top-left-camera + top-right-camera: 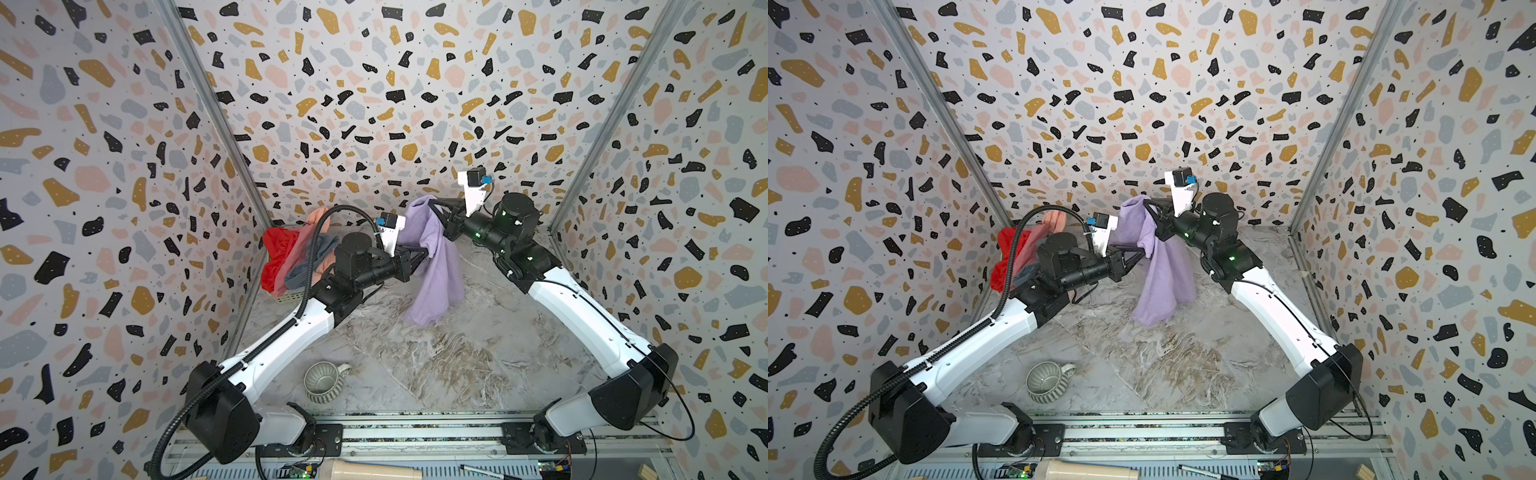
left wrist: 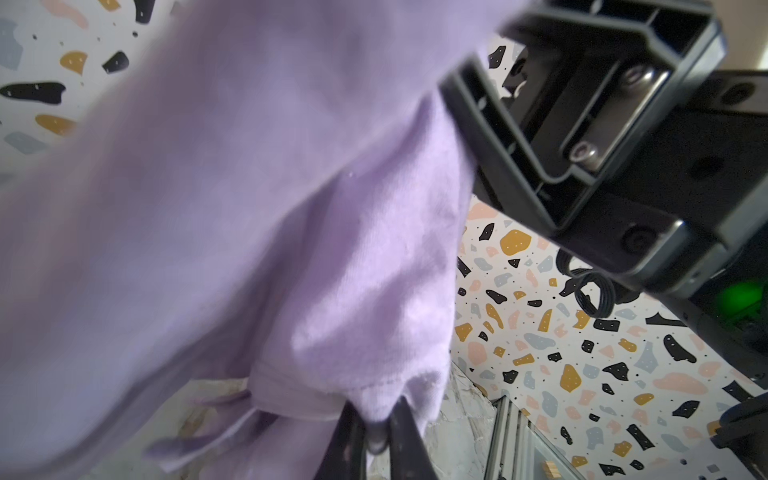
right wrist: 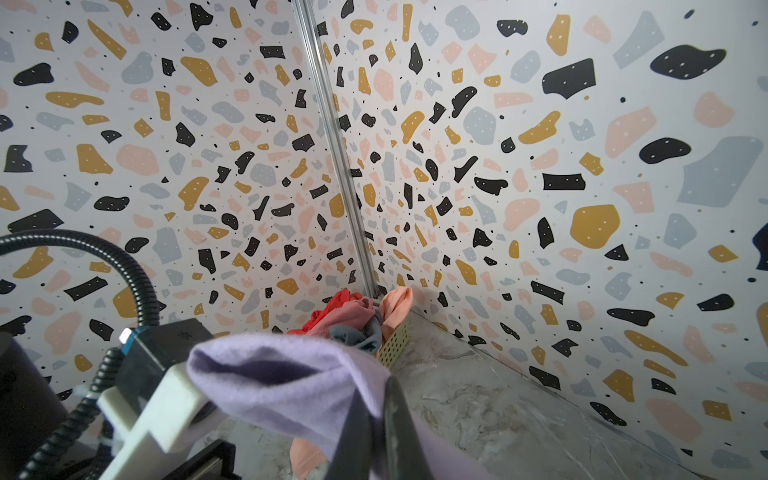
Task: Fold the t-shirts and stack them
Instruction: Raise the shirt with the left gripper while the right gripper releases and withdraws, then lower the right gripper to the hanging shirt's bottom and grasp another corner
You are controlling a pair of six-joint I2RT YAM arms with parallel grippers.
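A lilac t-shirt (image 1: 436,282) (image 1: 1163,282) hangs in the air over the back of the marble table, its lower end touching the surface. My right gripper (image 1: 432,203) (image 3: 376,386) is shut on its upper bunched edge. My left gripper (image 1: 428,251) (image 2: 376,409) is shut on a hemmed edge a little lower, close beside the right one. The lilac cloth (image 2: 291,208) fills most of the left wrist view. Red (image 1: 276,257), dusty pink (image 1: 299,249), grey-blue (image 1: 305,270) and peach (image 1: 320,218) t-shirts lie crumpled together at the back left.
The crumpled shirts sit in a pale perforated basket (image 1: 286,297) (image 3: 395,345) in the back left corner. A ribbed grey-green mug (image 1: 322,382) stands near the front left. Patterned walls close three sides. A cream cylinder (image 1: 374,469) and a pen (image 1: 486,471) lie beyond the front rail.
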